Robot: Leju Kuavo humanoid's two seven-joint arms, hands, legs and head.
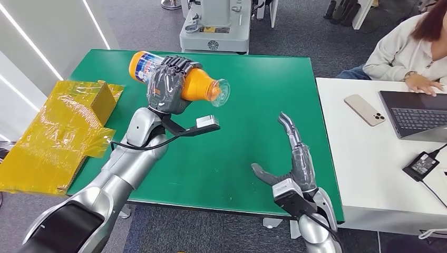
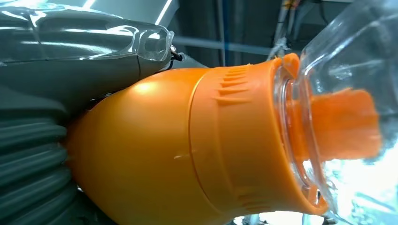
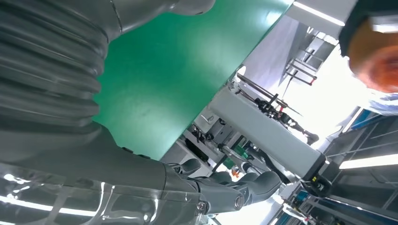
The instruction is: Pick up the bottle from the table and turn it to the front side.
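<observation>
Bottle (image 1: 200, 87) orange-filled, sideways in left hand (image 1: 167, 87); right hand (image 1: 295, 158) spread, holding nothing

Orange bottle (image 1: 203, 84) sideways above table, perhaps clear-capped

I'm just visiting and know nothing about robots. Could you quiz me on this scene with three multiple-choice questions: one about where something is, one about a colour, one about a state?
1. Where is the phone?
A. on the white desk
B. on the green table
C. on the floor

2. What colour is the bottle?
A. blue
B. orange
C. red

3. How is the right hand?
A. holding the bottle
B. closed in a fist
C. open, holding nothing

Answers: 1 A, it lies beside the laptop. 2 B, its body is orange under a clear cap. 3 C, its fingers are spread; the left hand holds the bottle.
</observation>
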